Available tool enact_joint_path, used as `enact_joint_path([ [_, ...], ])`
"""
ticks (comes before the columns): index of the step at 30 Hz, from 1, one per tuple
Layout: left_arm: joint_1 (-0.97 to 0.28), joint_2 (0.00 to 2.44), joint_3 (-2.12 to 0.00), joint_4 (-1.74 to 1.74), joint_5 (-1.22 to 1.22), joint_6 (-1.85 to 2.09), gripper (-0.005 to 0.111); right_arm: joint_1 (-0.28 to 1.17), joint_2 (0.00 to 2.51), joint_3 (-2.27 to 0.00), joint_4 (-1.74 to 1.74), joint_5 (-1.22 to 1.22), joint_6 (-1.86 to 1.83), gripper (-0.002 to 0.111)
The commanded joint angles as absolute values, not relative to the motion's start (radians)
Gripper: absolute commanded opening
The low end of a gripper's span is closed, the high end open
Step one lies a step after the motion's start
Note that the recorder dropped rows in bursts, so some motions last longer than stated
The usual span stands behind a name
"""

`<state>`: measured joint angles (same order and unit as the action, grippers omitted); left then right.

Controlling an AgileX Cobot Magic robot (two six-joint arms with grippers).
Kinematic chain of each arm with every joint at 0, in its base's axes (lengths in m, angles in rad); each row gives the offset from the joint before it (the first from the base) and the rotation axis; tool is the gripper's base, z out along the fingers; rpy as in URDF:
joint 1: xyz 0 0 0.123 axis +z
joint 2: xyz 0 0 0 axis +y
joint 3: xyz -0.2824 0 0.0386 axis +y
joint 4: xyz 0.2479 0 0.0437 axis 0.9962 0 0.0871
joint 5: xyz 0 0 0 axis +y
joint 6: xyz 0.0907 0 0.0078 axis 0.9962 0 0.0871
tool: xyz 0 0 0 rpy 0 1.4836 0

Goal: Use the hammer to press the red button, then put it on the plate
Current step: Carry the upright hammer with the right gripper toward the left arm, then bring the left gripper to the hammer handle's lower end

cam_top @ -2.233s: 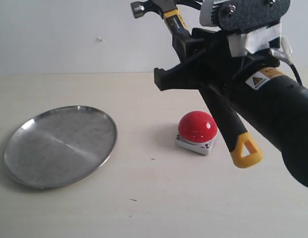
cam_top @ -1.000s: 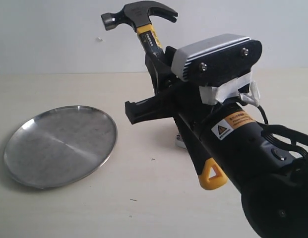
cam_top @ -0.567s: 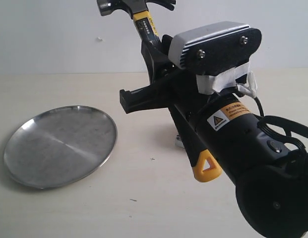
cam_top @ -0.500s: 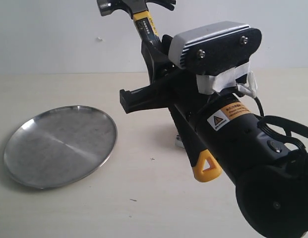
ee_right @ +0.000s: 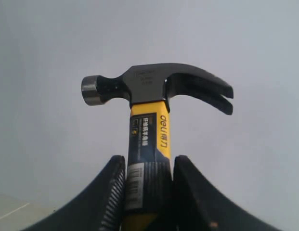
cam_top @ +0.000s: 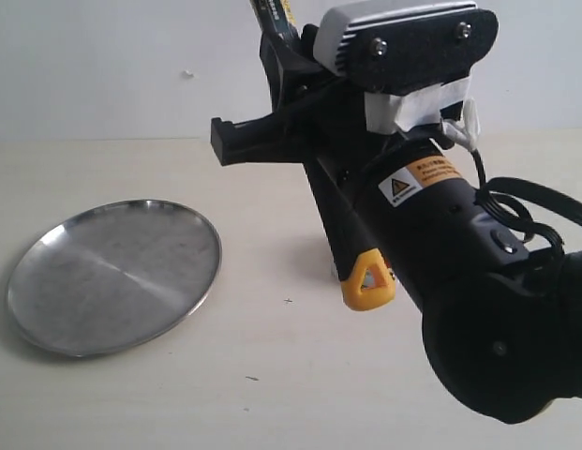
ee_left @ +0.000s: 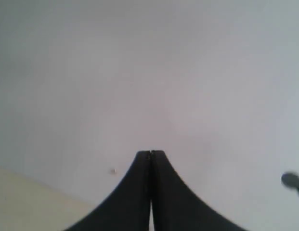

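Right wrist view: right gripper (ee_right: pixel 147 168) clamps the hammer (ee_right: pixel 150 126) by its handle, head uppermost. Exterior view: hammer held off the table, tilted, well apart from plate (cam_top: pixel 112 272). Left gripper (ee_left: pixel 150 161) fingers pressed together, empty.

The right arm (cam_top: pixel 459 272) is showing matte black casing, an orange warning label (cam_top: pixel 419 177) and looping black cables (cam_top: pixel 529 202). White tape (cam_top: pixel 412 98) is wrapping under its silver-grey wrist camera (cam_top: pixel 365 23); the right gripper (ee_right: pixel 147 164) is showing curved black fingers (ee_right: pixel 108 192).
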<state>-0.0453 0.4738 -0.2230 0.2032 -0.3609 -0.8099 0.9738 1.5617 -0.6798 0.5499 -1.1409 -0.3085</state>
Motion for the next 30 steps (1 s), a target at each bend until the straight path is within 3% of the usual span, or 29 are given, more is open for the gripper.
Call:
enact_joint_path([
  [1,-0.092,0.691,-0.232,0.740,-0.475,-1.226,0.000,0.976,1.551,-0.719,0.531,-1.221,-0.313,0.000],
  [7,-0.110,0.995,-0.232,0.972,-0.954,-1.340,0.000,0.976,1.551,-0.756,0.528,-1.142,-0.311,0.000],
  [15,-0.110,1.266,-0.232,0.994,-1.221,-1.307,0.000,0.976,1.577,-0.838,0.491,-1.014,-0.313,0.000],
  [19,-0.129,1.319,-0.235,0.994,-1.221,-1.308,0.001,0.976,1.628,-0.880,0.460,-1.014,-0.313,0.000],
  [30,-0.297,1.336,-0.242,0.778,-1.221,-1.179,0.046,0.983,1.751,-0.981,0.520,-0.953,-0.309,0.000],
])
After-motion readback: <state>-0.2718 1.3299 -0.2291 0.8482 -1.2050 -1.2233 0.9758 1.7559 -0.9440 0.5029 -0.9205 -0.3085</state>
